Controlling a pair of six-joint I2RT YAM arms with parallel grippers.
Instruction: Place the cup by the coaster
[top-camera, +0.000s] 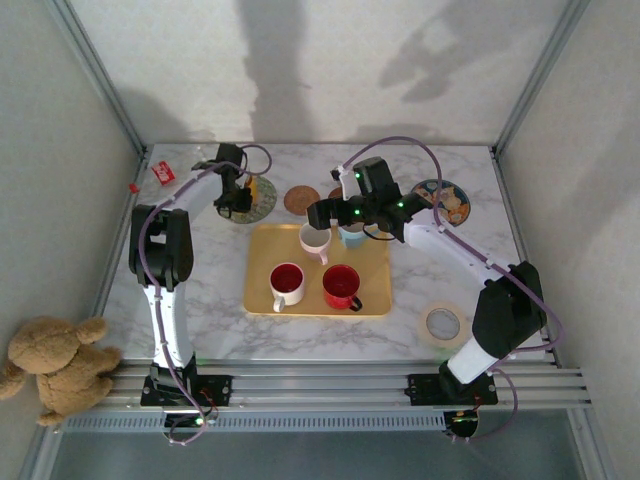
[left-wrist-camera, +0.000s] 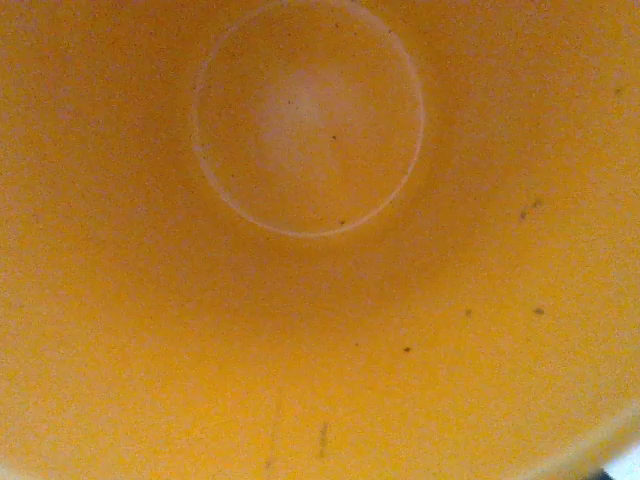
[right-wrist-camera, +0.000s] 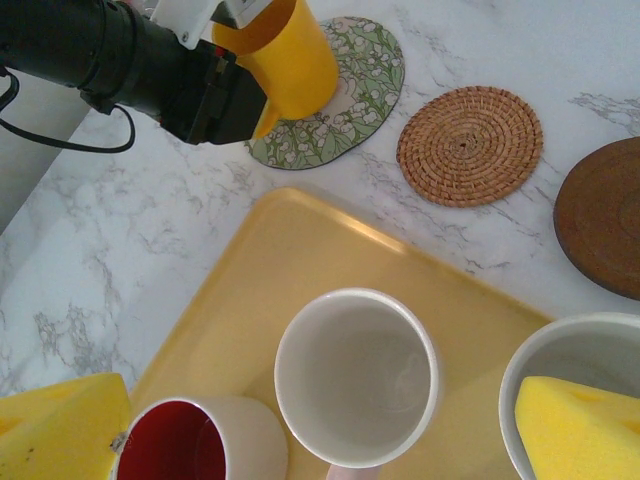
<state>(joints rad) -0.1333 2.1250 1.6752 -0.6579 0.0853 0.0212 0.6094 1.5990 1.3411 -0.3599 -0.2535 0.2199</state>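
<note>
**Yellow cup at the floral coaster: set down, being let go**

**Task item.** Yellow cup (right-wrist-camera: 292, 60), upright, at the left gripper (top-camera: 240, 196). The fingers are hidden behind the gripper's black body. The jaws are opening around it.

**Target.** Floral coaster (right-wrist-camera: 350, 95), directly below the left jaws and the cup. The cup's base rests on it.

**Progress.** The cup is off the yellow tray (right-wrist-camera: 230, 300) and at the coaster, so the approach looks done. What is left is to finish opening the jaws.

**Right gripper** (top-camera: 322, 214). Jaws wide apart and holding nothing. A white cup (right-wrist-camera: 355, 375) stands on the tray between and below its yellow pads (right-wrist-camera: 60, 425). A red-lined cup (right-wrist-camera: 190, 440) sits just inside the left pad.

**Views compared.**
- The right wrist camera alone shows the cup's base on the coaster. It also shows a woven coaster (right-wrist-camera: 470, 145) and a dark wooden coaster (right-wrist-camera: 605, 220) beyond the right jaws.
- The left wrist camera looks straight into the cup's interior, down to its round floor.
- The top camera gives both arms at once, plus a second red-lined cup (top-camera: 342, 287) nearer than the right jaws.
</note>
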